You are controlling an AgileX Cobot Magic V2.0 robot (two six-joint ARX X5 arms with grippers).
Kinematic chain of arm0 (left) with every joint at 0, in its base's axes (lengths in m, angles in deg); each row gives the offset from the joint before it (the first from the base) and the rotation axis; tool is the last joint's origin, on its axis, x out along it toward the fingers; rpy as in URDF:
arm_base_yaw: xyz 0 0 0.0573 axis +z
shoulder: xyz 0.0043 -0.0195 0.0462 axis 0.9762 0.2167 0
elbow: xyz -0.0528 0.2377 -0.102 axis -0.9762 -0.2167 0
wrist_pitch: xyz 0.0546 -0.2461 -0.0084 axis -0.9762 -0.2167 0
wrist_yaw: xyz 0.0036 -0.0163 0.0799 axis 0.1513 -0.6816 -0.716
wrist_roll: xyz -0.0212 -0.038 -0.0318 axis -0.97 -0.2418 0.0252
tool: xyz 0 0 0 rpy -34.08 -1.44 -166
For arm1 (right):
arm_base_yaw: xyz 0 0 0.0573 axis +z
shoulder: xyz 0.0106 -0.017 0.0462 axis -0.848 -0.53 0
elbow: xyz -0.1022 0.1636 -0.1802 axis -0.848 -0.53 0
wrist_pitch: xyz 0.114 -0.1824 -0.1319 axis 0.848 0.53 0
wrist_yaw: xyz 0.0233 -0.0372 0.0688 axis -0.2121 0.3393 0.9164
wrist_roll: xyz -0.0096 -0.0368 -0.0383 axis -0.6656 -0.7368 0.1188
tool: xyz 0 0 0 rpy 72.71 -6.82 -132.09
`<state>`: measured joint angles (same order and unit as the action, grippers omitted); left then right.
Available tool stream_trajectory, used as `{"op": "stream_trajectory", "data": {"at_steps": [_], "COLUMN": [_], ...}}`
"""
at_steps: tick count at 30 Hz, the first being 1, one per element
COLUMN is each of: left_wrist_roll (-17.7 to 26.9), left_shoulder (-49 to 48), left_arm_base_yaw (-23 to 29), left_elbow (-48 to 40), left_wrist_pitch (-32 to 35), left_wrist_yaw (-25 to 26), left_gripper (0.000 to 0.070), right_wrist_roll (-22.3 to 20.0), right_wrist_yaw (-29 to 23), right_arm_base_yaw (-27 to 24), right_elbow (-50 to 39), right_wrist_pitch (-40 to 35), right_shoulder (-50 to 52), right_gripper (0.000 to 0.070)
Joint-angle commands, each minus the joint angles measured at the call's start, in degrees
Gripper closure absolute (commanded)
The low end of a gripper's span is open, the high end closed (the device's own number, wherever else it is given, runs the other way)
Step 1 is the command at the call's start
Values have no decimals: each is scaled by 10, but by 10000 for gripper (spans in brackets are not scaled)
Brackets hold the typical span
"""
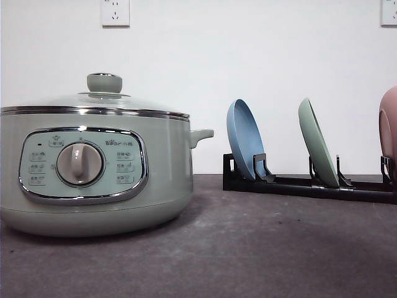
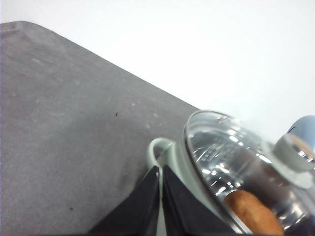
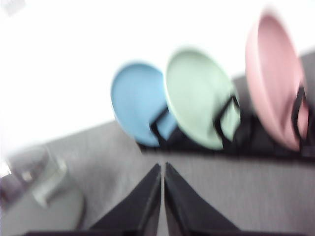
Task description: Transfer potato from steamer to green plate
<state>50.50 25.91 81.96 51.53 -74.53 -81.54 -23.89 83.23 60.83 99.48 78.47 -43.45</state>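
While both grippers (image 2: pixel 161 169) (image 3: pixel 162 167) sit closed, steamer (image 1: pixel 93 174) stays lidded; green plate (image 1: pixel 317 143) racked upright.

i see a blue plate (image 1: pixel 244 138) and pink plate (image 1: pixel 389 126) upright in a black rack (image 1: pixel 298 184), wall sockets (image 1: pixel 115 12) above

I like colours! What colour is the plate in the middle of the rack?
The middle plate is pale green, clearest in the front view.
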Motion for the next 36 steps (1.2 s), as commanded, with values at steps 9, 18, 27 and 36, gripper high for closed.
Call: {"op": "stream_trajectory", "data": {"at_steps": [9,18,27,36], "left_wrist_roll": [58,159,243,276], "left_shoulder": [118,231,329,351], "left_arm_base_yaw": [1,1,-12,-35], "left_elbow": [173,305,397,426], "left_wrist_pitch": [-47,-144,-265,-306], "left_wrist_yaw": [65,145,252,268], "left_gripper": [698,699,699,683], "right_wrist_roll": [-31,-111,-235,-283], "right_wrist_yaw": [0,55,133,138], "right_arm_base_yaw": [0,0,0,7], "right_elbow": [126,267,430,508], "right_wrist_pitch": [17,126,308,400], "right_shoulder": [-81,-226,-388,-445], "right_gripper": [700,700,700,691]}}
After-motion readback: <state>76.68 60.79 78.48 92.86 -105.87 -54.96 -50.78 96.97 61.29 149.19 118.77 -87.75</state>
